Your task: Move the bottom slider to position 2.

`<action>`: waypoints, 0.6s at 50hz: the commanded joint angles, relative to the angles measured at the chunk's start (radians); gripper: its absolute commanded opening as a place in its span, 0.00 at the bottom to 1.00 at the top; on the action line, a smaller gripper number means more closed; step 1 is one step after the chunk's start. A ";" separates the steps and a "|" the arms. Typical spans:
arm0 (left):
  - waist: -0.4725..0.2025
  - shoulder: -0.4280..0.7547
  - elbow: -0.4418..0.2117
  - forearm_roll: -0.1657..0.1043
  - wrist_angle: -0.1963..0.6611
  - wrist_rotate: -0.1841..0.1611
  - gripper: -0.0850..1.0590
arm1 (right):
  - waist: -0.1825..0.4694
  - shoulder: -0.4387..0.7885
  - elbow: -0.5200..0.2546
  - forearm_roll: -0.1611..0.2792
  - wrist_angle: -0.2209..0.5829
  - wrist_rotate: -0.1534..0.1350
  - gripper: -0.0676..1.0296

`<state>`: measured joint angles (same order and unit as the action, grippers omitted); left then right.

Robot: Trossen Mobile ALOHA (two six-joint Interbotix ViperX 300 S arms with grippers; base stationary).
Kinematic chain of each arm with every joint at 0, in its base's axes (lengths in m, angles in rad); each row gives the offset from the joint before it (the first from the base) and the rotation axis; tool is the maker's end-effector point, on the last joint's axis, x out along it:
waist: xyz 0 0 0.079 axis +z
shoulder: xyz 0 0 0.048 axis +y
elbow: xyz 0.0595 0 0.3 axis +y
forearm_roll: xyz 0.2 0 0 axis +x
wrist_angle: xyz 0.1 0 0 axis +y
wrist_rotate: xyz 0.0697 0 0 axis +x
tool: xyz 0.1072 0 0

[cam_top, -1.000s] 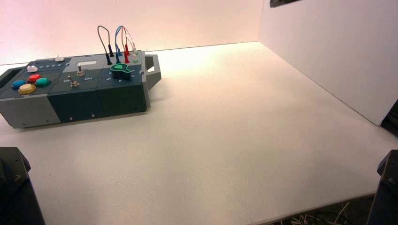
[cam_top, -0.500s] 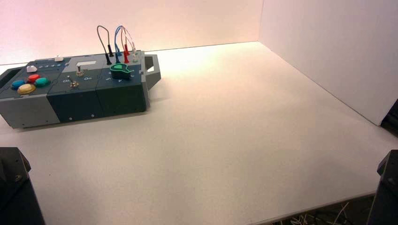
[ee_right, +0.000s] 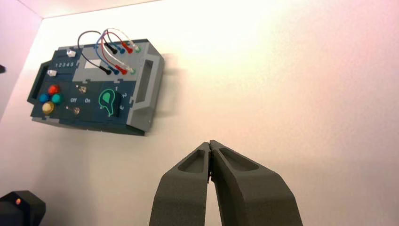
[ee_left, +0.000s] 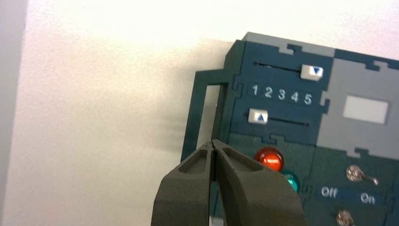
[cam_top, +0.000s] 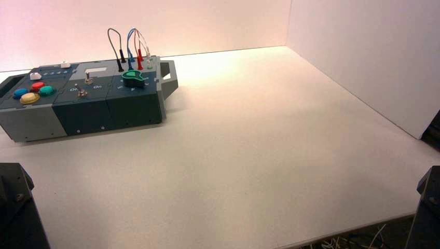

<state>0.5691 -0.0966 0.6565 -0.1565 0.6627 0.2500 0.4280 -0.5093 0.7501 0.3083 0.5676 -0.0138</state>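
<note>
Left tool [ee_left: 212, 143] and right tool [ee_right: 210, 143] both shut, holding nothing.

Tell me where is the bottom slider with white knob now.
In the left wrist view, the bottom slider's white knob sits by number 1, between the printed number row and the round red button.

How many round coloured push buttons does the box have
4. The red button is farthest from the robot; blue sits left, green right, and yellow nearest the robot. All sit near the box's left end.
</note>
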 commanded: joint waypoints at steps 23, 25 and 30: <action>-0.112 0.153 -0.103 -0.054 -0.074 0.043 0.05 | -0.003 0.031 -0.041 0.003 0.006 0.003 0.04; -0.120 0.166 -0.106 -0.057 -0.071 0.040 0.05 | -0.003 0.031 -0.043 0.003 0.008 0.003 0.04; -0.126 0.198 -0.110 -0.071 -0.057 0.037 0.05 | -0.003 0.029 -0.048 0.003 0.008 0.003 0.04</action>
<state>0.4433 0.0982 0.5722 -0.2163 0.5998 0.2853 0.4280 -0.4725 0.7394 0.3083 0.5783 -0.0138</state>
